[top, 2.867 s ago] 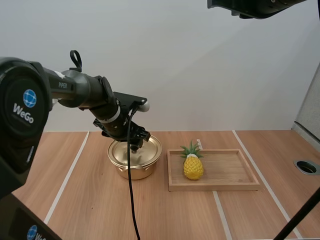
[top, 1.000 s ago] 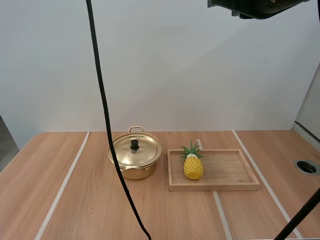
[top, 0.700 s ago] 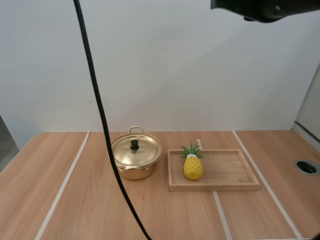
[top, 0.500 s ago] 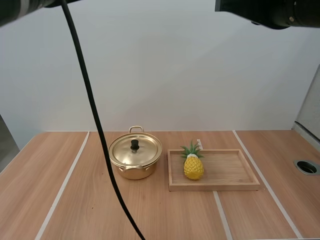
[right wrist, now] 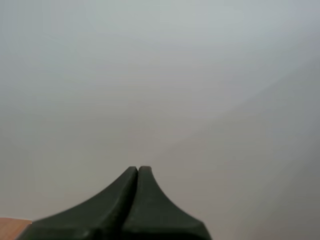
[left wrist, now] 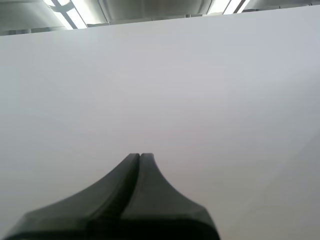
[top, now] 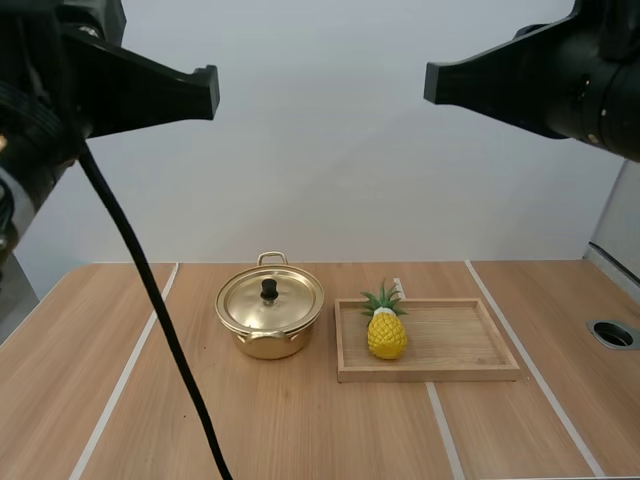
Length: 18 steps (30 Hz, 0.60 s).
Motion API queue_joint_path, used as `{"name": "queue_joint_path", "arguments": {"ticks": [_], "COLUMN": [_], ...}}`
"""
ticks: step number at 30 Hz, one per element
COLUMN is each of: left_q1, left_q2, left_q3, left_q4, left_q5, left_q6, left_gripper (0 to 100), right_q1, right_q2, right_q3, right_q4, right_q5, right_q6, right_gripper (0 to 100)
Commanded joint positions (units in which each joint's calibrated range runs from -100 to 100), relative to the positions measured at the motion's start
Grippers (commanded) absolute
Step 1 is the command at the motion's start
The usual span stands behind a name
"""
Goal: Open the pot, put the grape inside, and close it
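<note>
**Poised high with left claw (left wrist: 140, 156) and right claw (right wrist: 137, 169) both pressed closed, holding nothing.**
Centre-left on the counter (top: 330, 430), lidded pot (top: 270, 314); right of it, pineapple (top: 386, 332) on wooden tray (top: 455, 340). Best opened by dropping straight over the lid knob (top: 268, 291), pinching squarely, lifting vertically.

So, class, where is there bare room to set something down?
Bare: the table left of the pot, the front strip, and right of the tray. The tray is free right of the pineapple. Crowded: the gap between pot and tray.
</note>
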Motion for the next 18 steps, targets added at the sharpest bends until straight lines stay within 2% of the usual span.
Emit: {"name": "queue_joint_path", "arguments": {"ticks": [1,11,18], "left_q1": [-0.02,-0.02,-0.02], "left_q2": [-4.07,-9.03,-12.9], "left_q3": [1.5,1.5,1.5], "left_q4": [0.0,0.0,0.0], "left_q5": [-0.7,1.0,6.97], "left_q6": [-0.73,-0.73,-1.87], "left_gripper": [0,0,0], "right_q1": [1.44,3.05,3.05], "right_q2": [-4.76,-13.98,-17.97], "right_q3": [1.11,1.11,4.24], "right_q4": [1.38,1.44,0.52], "right_q5": [5.13,15.72,15.87], "right_q6": [-0.65,-0.65,-0.65], "right_gripper": [0,0,0]}}
